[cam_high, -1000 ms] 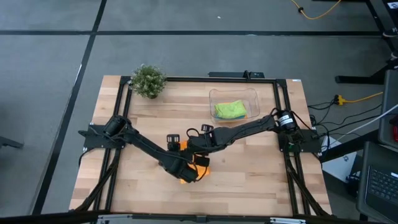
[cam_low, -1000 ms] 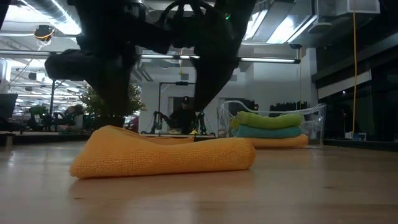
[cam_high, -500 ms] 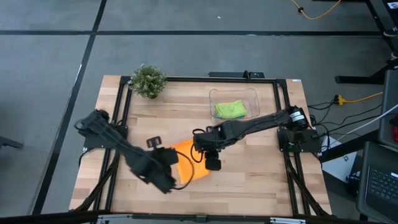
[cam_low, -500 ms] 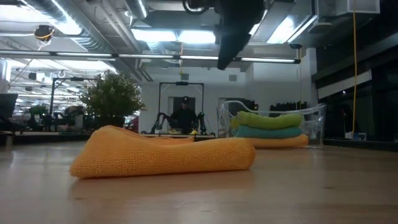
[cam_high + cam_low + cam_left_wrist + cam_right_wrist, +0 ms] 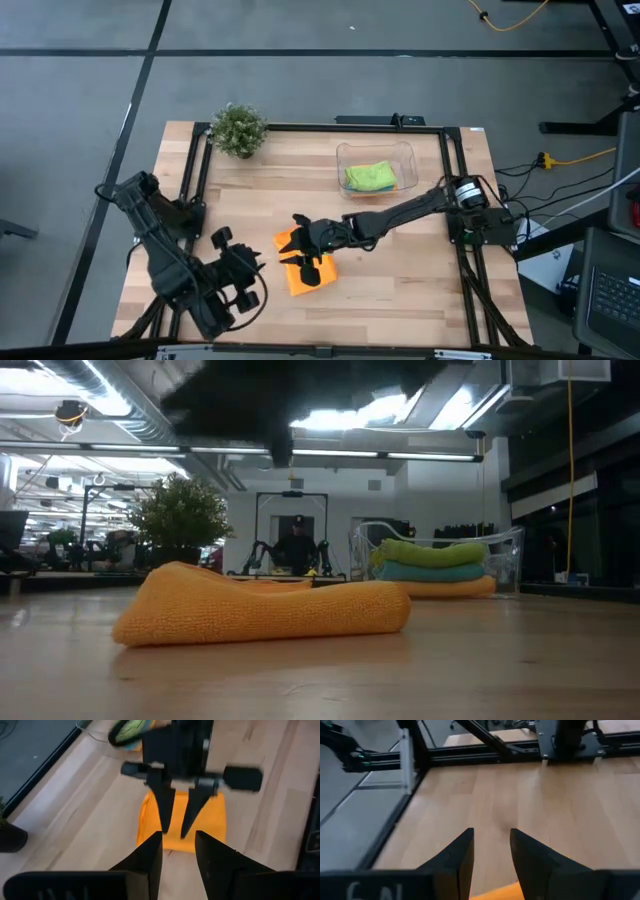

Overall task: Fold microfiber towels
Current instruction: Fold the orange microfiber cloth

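We see a folded orange microfiber towel (image 5: 305,268) lying flat on the light wooden counter (image 5: 400,290), near the middle and toward the front edge. In the low view the same fuzzy orange towel (image 5: 262,610) rests as a low, rounded bundle with its fold facing forward.

We locate the right end effector (image 5: 308,262) directly above this towel, its dark arm reaching in from the right side of the counter. In the left wrist view the right end effector (image 5: 176,820) points its two tapered fingers down over the orange cloth (image 5: 212,827), with a clear gap between them and nothing held. The right wrist view confirms this: its own fingers (image 5: 457,857) stand apart, with bare wood between them and an orange edge (image 5: 495,891) just below.

We find the left end effector (image 5: 238,285) to the left of the towel, near the front left part of the counter and apart from the cloth. Its fingers (image 5: 150,857) also stand apart and hold nothing.

At the back right of the counter stands a clear plastic tub (image 5: 375,152) containing a folded lime green microfiber towel (image 5: 369,176). The low view shows the green towel (image 5: 430,552) stacked on a teal blue towel (image 5: 430,572), with another orange towel (image 5: 450,588) at the bottom. A small green potted plant (image 5: 239,130) stands at the back left.
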`<act>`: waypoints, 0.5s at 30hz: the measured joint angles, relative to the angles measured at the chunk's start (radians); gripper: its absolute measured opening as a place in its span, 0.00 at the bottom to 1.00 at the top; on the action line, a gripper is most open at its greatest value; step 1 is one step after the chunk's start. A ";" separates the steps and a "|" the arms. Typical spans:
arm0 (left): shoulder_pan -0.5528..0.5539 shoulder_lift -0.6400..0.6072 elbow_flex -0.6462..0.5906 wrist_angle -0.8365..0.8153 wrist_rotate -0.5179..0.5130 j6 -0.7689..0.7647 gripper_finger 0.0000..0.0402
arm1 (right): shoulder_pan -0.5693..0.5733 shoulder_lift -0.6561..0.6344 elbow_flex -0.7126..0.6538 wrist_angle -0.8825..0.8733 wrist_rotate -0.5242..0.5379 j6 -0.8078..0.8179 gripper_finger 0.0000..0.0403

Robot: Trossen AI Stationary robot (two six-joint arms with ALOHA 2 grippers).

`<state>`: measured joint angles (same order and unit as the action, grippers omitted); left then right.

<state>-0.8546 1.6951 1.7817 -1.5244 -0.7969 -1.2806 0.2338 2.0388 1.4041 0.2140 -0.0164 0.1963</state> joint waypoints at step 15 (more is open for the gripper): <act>0.045 0.005 -0.060 0.039 0.001 0.000 0.27 | -0.065 0.207 0.013 0.090 0.109 0.002 0.32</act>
<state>-0.8094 1.7004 1.7221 -1.4855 -0.7955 -1.2808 0.1684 2.2454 1.4170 0.3036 0.0923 0.1987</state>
